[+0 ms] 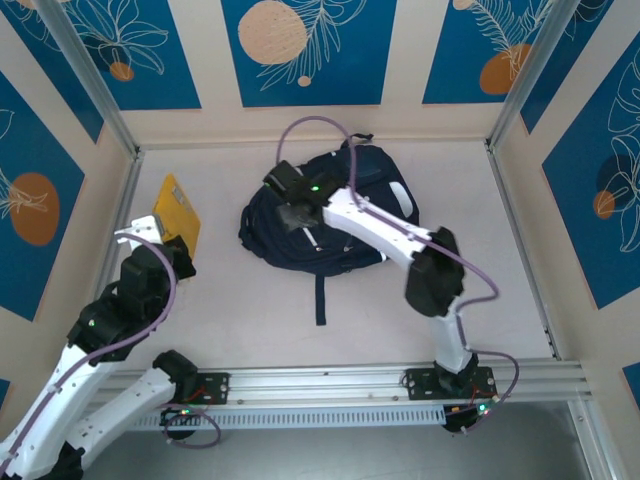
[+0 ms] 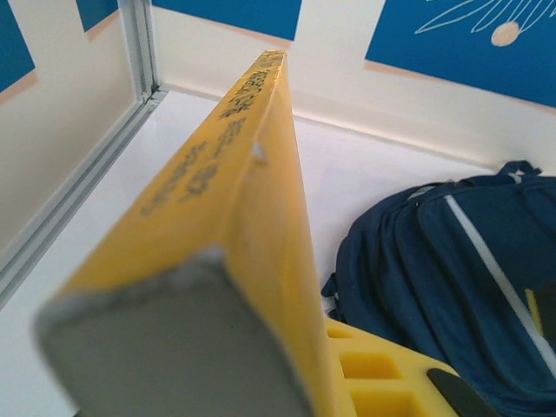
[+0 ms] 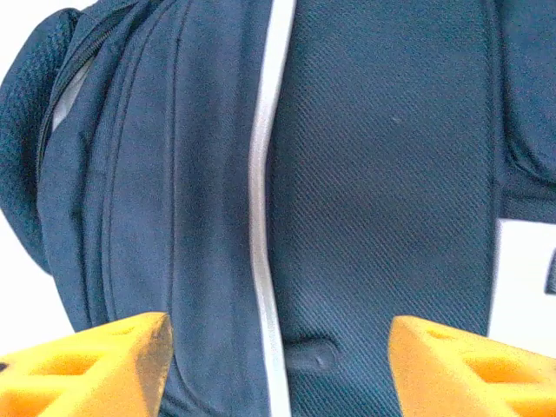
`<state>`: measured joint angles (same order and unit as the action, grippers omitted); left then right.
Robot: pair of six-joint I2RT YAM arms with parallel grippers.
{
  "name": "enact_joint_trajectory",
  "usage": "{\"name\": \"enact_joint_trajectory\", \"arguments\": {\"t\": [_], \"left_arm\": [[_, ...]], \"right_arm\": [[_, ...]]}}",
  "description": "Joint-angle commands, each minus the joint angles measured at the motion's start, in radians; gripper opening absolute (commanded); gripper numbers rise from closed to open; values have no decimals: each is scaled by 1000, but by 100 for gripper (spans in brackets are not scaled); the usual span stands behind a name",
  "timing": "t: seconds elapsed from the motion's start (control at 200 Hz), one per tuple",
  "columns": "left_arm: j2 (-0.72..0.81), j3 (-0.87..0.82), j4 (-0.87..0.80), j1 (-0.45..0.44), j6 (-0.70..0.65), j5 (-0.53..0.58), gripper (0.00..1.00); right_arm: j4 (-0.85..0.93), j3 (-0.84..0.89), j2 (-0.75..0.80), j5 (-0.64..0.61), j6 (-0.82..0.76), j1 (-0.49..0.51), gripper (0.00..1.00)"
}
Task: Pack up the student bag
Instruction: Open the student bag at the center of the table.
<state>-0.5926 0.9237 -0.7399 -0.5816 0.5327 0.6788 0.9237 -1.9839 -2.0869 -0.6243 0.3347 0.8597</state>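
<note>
The student bag lies flat in the middle of the table, dark navy with a thin white stripe; it also shows at the right of the left wrist view. My right gripper hovers right over the bag's left part, open, its orange fingertips wide apart either side of the stripe and a small zip pull, with nothing between them. My left gripper is at the left of the table, shut on a thin yellow book, seen edge-on from the left wrist.
A black strap trails from the bag toward the near edge. Metal frame posts and patterned walls close in the table on three sides, and the left wall rail runs close beside the book. An aluminium rail carries the arm bases.
</note>
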Motion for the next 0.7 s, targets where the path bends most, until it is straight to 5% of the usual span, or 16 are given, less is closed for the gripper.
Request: {"name": "enact_joint_trajectory", "arguments": {"t": [0.0, 0.37, 0.695], "left_arm": [[36, -13, 121, 9, -48, 55, 0], [41, -39, 168, 9, -76, 3, 0], [39, -50, 184, 8, -88, -12, 0]], "right_arm": [[104, -79, -59, -65, -36, 17, 77], [250, -400, -324, 24, 40, -25, 79], [251, -385, -396, 89, 50, -45, 71]]}}
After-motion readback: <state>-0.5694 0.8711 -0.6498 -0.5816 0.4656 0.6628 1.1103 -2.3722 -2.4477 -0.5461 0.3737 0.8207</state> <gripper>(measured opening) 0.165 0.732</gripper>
